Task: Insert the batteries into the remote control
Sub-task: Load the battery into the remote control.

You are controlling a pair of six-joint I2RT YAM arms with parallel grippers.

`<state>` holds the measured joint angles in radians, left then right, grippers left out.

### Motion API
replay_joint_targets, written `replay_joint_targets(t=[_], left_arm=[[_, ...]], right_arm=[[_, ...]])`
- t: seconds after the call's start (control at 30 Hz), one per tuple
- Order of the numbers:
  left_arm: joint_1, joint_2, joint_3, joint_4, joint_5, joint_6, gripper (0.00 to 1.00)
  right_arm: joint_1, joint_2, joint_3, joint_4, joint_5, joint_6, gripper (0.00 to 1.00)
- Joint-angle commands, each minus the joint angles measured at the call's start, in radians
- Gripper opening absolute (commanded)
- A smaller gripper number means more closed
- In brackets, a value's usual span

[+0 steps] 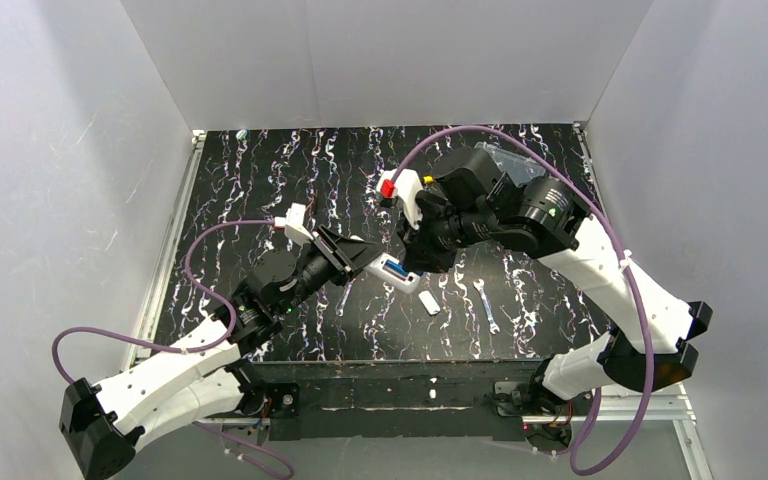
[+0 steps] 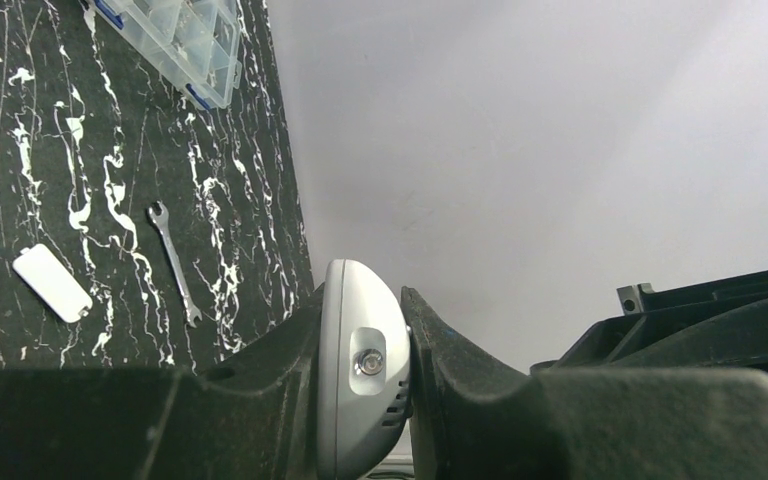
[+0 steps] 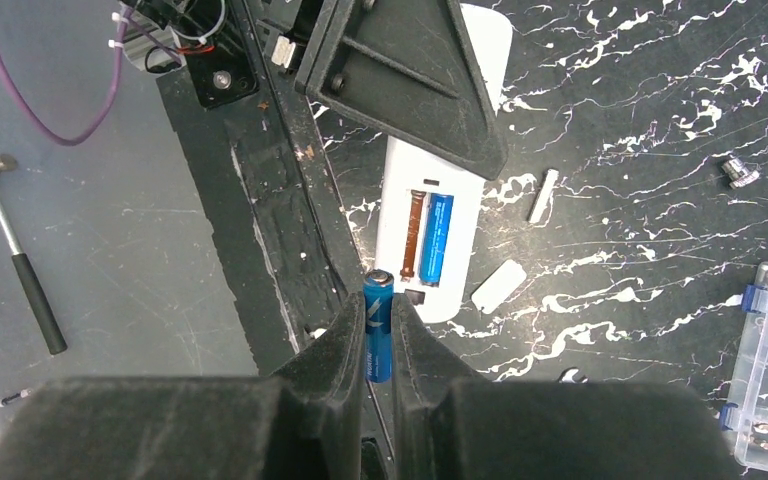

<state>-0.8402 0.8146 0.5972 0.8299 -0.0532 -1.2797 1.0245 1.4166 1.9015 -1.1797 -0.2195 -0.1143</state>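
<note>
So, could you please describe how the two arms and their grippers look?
The left arm and right arm have white shells, black joints and trailing purple cables. The left gripper and right gripper are black, with rough wedge-shaped fingers.

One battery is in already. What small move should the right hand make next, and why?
Probably ease the right hand forward so its slim blue battery lies over the empty bay beside the seated blue battery. The white plastic remote, clamped in the left hand, shows its compartment open, and the held battery sits just short of its end.
</note>
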Motion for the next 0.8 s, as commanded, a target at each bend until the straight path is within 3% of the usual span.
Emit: replay_joint_targets(t=[0.0,0.77], left_arm=[[-0.007,-0.011,0.03,0.091,-0.026,-0.043,0.0],[-0.016,0.006,0.042,0.122,-0.004,-0.067,0.0]], right_arm=[[0.009,0.026,0.003,0.018,-0.012,-0.025,0.01],[0.027,0.091,-0.012,-0.028,0.055,-0.005,0.03]])
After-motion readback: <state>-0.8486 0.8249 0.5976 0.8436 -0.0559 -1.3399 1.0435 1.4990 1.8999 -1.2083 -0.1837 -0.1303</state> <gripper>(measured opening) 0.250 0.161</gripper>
